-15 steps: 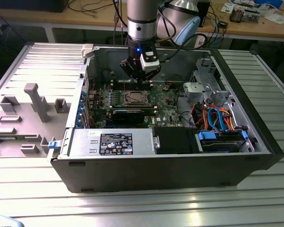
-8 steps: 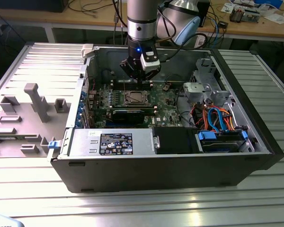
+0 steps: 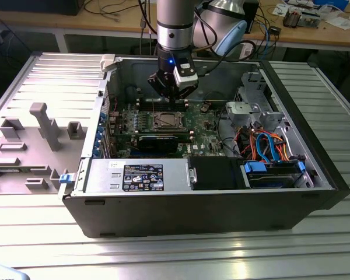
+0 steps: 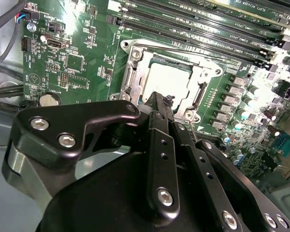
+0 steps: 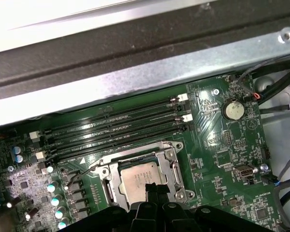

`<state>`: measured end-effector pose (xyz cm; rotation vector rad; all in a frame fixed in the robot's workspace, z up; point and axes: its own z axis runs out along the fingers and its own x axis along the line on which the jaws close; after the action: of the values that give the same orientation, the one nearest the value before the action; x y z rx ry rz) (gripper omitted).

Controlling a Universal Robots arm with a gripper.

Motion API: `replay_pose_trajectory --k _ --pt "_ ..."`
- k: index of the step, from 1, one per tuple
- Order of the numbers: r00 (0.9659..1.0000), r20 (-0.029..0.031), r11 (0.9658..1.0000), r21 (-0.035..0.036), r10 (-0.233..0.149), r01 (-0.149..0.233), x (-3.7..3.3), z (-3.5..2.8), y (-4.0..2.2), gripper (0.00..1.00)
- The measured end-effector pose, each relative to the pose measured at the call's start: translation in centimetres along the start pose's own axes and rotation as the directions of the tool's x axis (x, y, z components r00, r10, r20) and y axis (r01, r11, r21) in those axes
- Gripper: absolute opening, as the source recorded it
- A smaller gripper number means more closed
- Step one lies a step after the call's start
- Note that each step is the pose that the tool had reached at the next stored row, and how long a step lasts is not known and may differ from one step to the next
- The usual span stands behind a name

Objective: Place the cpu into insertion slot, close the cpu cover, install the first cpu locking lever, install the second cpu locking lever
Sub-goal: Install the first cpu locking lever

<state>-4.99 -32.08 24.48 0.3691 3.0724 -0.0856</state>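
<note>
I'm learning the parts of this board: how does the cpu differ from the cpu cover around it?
The cpu is a solid square with a plain silvery-tan top; the cpu cover is a thin metal frame with an open window. The cpu is smaller and shows through that window; the cpu cover is wider and borders it on all sides. Both are square, metallic and lie flat on the green board, just beyond the tool in both wrist views.

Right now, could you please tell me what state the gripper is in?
Gripper: shut, holding nothing, its fingertips together just above the chip lying in its socket.
</note>
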Motion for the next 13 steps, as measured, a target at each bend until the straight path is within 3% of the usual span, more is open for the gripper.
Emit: replay_pose_trajectory --k 13 --pt "0.9997 0.0012 0.9997 -0.0013 -0.023 0.023 0.00 0.00 0.00 0.11"
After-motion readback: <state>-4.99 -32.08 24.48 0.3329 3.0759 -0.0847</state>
